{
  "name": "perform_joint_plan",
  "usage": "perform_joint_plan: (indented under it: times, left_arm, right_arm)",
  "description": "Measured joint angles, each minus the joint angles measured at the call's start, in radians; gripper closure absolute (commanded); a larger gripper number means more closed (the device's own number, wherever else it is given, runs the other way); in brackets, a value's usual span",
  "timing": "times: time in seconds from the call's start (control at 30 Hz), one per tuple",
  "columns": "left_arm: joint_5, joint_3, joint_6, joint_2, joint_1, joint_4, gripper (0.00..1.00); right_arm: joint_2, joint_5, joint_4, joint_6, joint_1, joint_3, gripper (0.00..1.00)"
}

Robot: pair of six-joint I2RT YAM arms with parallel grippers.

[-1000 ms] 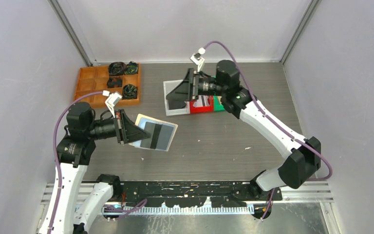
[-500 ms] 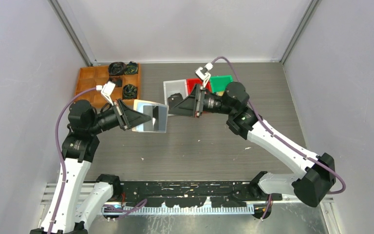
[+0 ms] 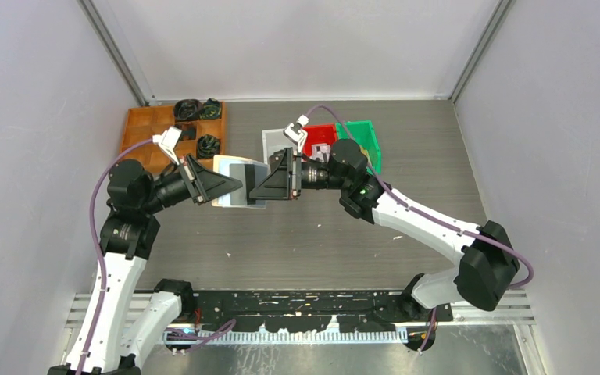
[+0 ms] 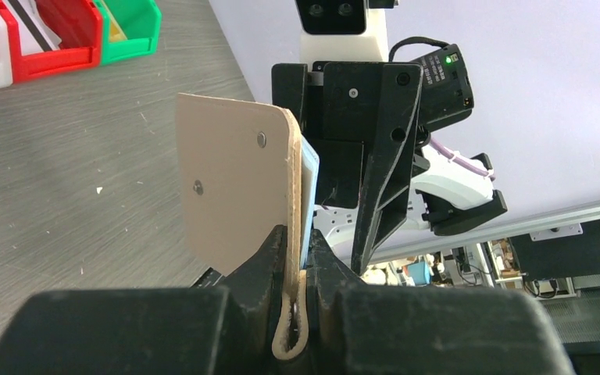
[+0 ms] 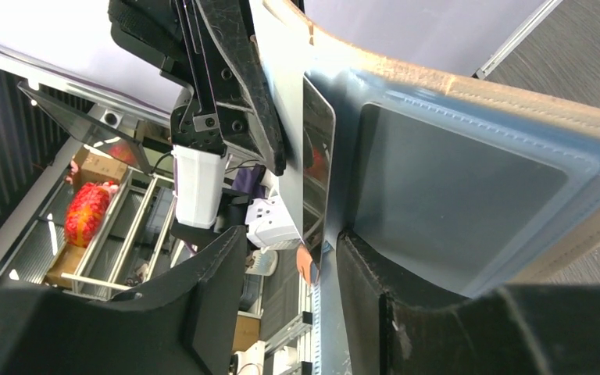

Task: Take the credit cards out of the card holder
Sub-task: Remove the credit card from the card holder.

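Our left gripper (image 4: 295, 254) clamps the card holder (image 4: 234, 180); our right gripper (image 5: 291, 262), half open, straddles the edge of a dark credit card (image 5: 319, 148).

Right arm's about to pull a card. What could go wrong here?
1. Left jaws pinch the card holder by one edge only, in mid-air; a pull could twist or slip it.
2. Right jaws stand open around the dark card, with the blue pocket close beside; closing might grab the pocket too.
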Motion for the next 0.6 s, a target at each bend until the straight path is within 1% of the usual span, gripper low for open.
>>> perform_joint_plan:
  times: [0.07, 0.17, 0.3, 0.53, 0.6]
  left_arm:
    - [0.001, 0.0, -0.004, -0.003, 0.0, 0.002, 1.0]
    - [0.008, 0.0, -0.006, -0.01, 0.0, 0.003, 1.0]
    - [0.017, 0.0, -0.017, -0.012, 0.0, 0.013, 1.0]
    - [0.026, 0.0, -0.021, -0.015, 0.0, 0.026, 1.0]
    - [0.027, 0.001, -0.019, -0.017, 0.0, 0.026, 1.0]
  right_arm:
    - [0.007, -0.001, 0.023, 0.011, 0.003, 0.0, 0.51]
    - [0.014, -0.002, 0.068, 0.033, 0.006, 0.0, 0.55]
    - [0.025, -0.002, 0.118, 0.06, 0.006, 0.0, 0.66]
    - [0.044, 0.002, 0.152, 0.095, 0.006, 0.001, 0.92]
    - [0.044, 0.005, 0.155, 0.098, 0.005, 0.0, 0.97]
